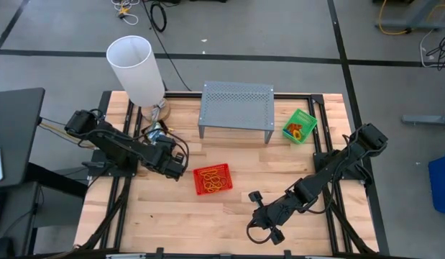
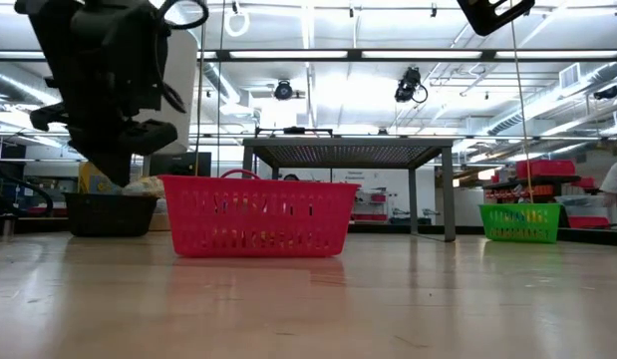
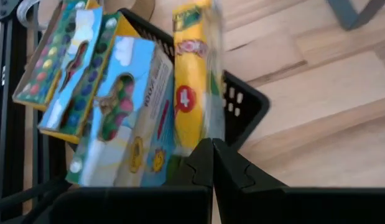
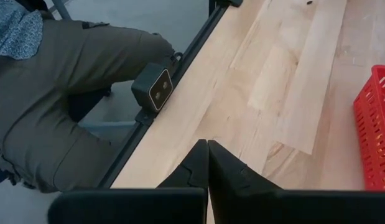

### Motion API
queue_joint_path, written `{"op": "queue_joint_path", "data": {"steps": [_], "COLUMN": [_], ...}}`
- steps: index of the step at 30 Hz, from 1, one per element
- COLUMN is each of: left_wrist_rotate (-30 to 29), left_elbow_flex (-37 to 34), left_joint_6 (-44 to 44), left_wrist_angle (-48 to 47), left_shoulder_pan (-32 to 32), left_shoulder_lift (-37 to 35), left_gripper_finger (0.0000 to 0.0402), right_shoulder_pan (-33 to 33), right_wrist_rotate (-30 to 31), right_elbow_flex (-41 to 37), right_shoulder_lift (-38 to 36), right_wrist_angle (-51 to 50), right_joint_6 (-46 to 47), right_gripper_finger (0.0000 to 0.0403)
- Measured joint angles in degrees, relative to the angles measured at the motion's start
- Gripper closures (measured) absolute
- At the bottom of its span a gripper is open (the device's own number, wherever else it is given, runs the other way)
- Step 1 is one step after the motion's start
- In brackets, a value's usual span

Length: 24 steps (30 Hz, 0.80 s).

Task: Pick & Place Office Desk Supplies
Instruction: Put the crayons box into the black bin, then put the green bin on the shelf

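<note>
The right gripper [image 1: 264, 216] sits pinched shut, empty, near the front edge. The left gripper [image 3: 212, 163], also closed, is seen over the black box [image 3: 248, 106] by the back-left corner. The yellow crayon box [image 3: 193, 81] looks light, stiff cardboard, probably best pinched across its narrow top. The wrist view shows it standing upright.

2 mesh trays (1 red [image 1: 212, 180], 1 green [image 1: 299, 126]), 1 black box [image 3: 242, 106], several crayon boxes [image 3: 192, 81], 2 arms
</note>
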Motion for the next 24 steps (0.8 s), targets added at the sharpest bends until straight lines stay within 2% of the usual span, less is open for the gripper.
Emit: {"op": "queue_joint_path", "data": {"steps": [8, 13, 20, 24], "left_wrist_rotate": [1.9, 1.0, -8.0, -18.3], "left_elbow_flex": [-3.2, -2.8, 4.8, 10.6], "left_joint_6": [-0.5, -0.4, 2.9, 15.1], "left_wrist_angle": [2.6, 2.1, -1.4, 2.5], "left_shoulder_pan": [1.1, 1.3, -2.1, -9.1], "left_shoulder_lift": [0.0, -0.1, -0.2, -0.2], "left_gripper_finger": [0.0401, 0.0401, 0.0401, 0.0399], "right_shoulder_pan": [0.0, 0.0, 0.0, 0.0], "right_wrist_rotate": [-0.5, -0.6, -0.6, -0.4], "right_elbow_flex": [0.0, 0.0, 0.0, 0.0], "right_shoulder_lift": [0.0, 0.0, 0.0, 0.0], "right_wrist_angle": [0.0, 0.0, 0.0, 0.8], "right_joint_6": [0.0, 0.0, -0.2, -1.3], "right_gripper_finger": [0.0401, 0.0401, 0.0401, 0.0401]}}
